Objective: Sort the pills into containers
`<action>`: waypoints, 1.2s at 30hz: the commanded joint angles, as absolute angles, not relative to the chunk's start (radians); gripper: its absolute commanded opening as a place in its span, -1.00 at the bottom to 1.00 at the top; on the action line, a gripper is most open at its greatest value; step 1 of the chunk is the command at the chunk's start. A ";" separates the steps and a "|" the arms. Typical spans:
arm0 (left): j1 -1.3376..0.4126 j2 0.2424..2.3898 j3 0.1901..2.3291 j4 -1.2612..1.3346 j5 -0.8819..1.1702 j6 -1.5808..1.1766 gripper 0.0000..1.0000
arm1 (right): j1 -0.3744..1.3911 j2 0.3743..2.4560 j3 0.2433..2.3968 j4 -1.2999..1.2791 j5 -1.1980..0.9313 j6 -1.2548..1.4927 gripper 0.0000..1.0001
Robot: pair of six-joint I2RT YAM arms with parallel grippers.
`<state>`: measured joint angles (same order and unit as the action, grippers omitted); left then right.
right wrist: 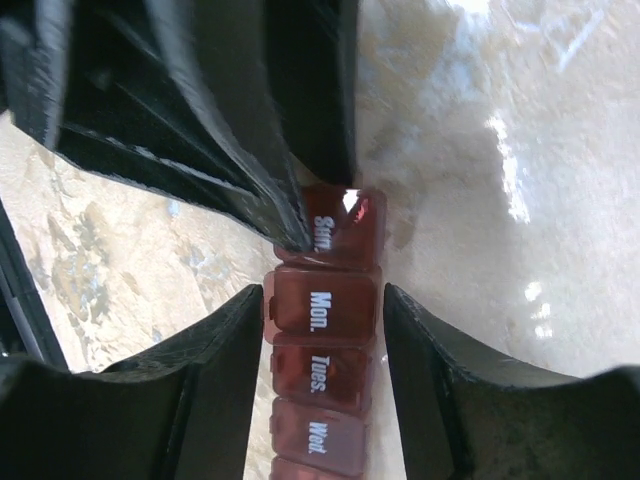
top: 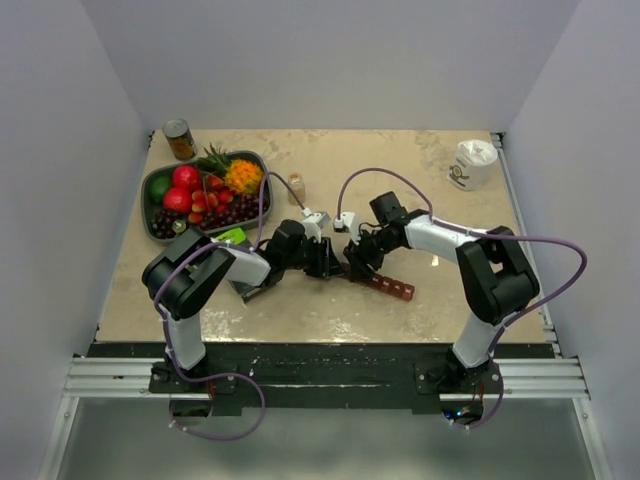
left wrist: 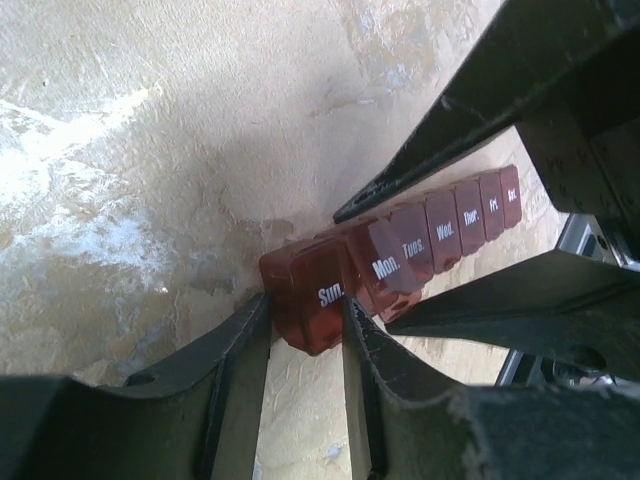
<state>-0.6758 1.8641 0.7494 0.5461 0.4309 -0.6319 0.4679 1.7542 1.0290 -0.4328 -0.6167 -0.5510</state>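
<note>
Black left hand [left wrist: 305, 312]: clamped on the Sun. end of the strip [left wrist: 440, 232]. Both fingers [left wrist: 238, 345] press the side walls of that end compartment. In the right wrist view, one of these fingers lies against the Sun. lid.

Right hand [right wrist: 323, 305]: fingers [right wrist: 215, 345] straddle the Mon. compartment, one on each side and very close to its walls. Cannot tell whether they grip it or only flank it.

Top view: left hand [top: 325, 262] and right hand [top: 358, 265] meet tip to tip, low over the middle of the tabletop [top: 430, 205].

Strip: dark red-brown, translucent, lying flat on the tabletop. It has seven compartments in a row, lettered in white from Sun. to Sat. Lids from Tues. onward look down; the state of the Sun. and Mon. lids is unclear. The free end [top: 392, 288] runs out to the right of both hands, angled toward the near edge. Contents not readable.

Further out:
- Small jar [top: 296, 187] stands behind the hands, apart from them.
- Green item [top: 232, 236] sits beside the left arm, partly hidden.
- Tray [top: 147, 192] of fruit is at back left.
- Can [top: 180, 139] stands just behind the tray.
- White cup [top: 472, 163] is at the back right corner, well apart from the rest.
</note>
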 commanded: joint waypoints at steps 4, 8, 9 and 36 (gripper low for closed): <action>-0.695 1.905 0.707 0.362 0.382 -0.554 -0.25 | 0.410 1.713 1.054 -0.442 -0.620 -0.555 0.22; -0.696 1.904 0.713 0.356 0.382 -0.554 -0.25 | 0.402 1.700 1.055 -0.440 -0.623 -0.551 0.24; -0.695 1.902 0.715 0.354 0.382 -0.554 -0.25 | 0.402 1.697 1.054 -0.437 -0.626 -0.549 0.24; -0.695 1.910 0.732 0.356 0.400 -0.564 -0.25 | 0.469 1.697 1.043 -0.431 -0.502 -0.632 0.69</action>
<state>-0.6857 1.8626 0.7612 0.5175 0.4370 -0.6086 0.4564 1.6970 1.0290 -0.4561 -0.5575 -0.6212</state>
